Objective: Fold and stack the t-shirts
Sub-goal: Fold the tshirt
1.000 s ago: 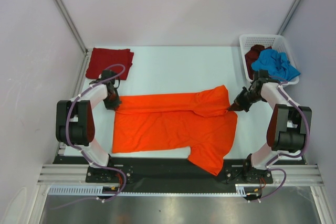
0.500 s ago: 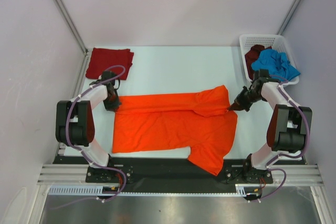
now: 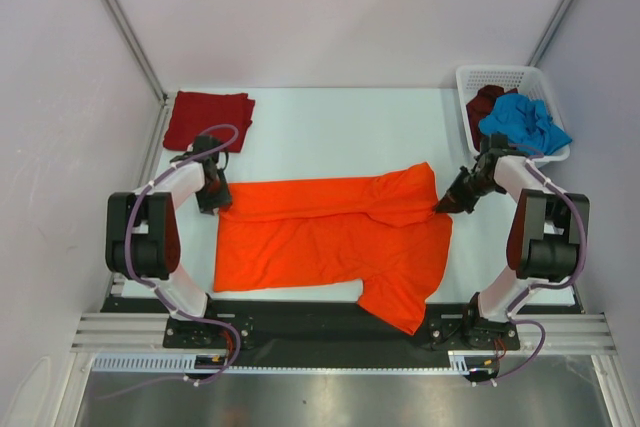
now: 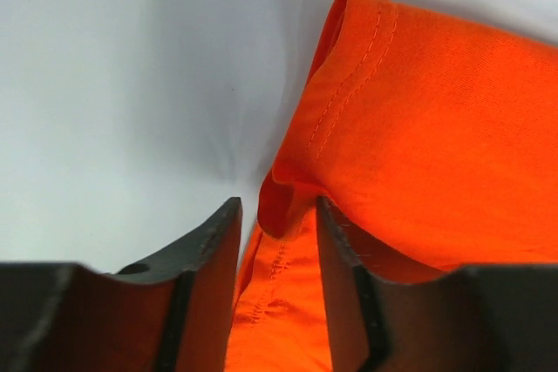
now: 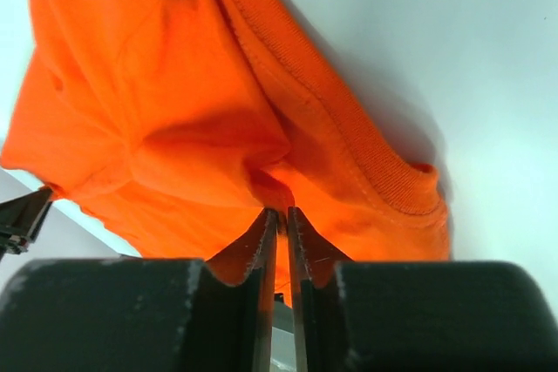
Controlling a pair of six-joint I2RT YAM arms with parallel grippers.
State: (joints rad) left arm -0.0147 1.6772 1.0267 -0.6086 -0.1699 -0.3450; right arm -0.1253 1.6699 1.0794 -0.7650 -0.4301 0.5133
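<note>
far left corner of table (image 3: 340, 132): noted dark red t-shirt (image 3: 208, 118), folded flat into a rough square, well apart from all other cloth.

just nearer than that: found left gripper (image 3: 215, 199) low over the table, at the left far corner of the orange t-shirt (image 3: 330, 242). in the left wrist view, recorded dark fingers (image 4: 214, 259) standing clearly apart, with a doubled, stitched hem of orange cloth lying in the gap. no squeeze on the cloth seen; hem touching the inner face of one finger only.

centre: noted orange t-shirt spread lengthwise across the near half of the table, far edge turned over onto the body as a narrow band. lower right part tapering toward the near edge and reaching the dark rail there.

right of centre: found right gripper (image 3: 446, 207) at the right end of the shirt, beside the folded band. in the right wrist view, recorded fingers (image 5: 260, 250) almost together, only a thin slit between them, orange cloth puckered up against the tips and a ribbed edge running past. whether cloth is nipped or merely touching: cannot tell.

far right corner: noted white basket (image 3: 500, 75) holding blue t-shirt (image 3: 522, 120), crumpled on top, and dark maroon t-shirt (image 3: 486, 101) bunched beside and partly under it.
</note>
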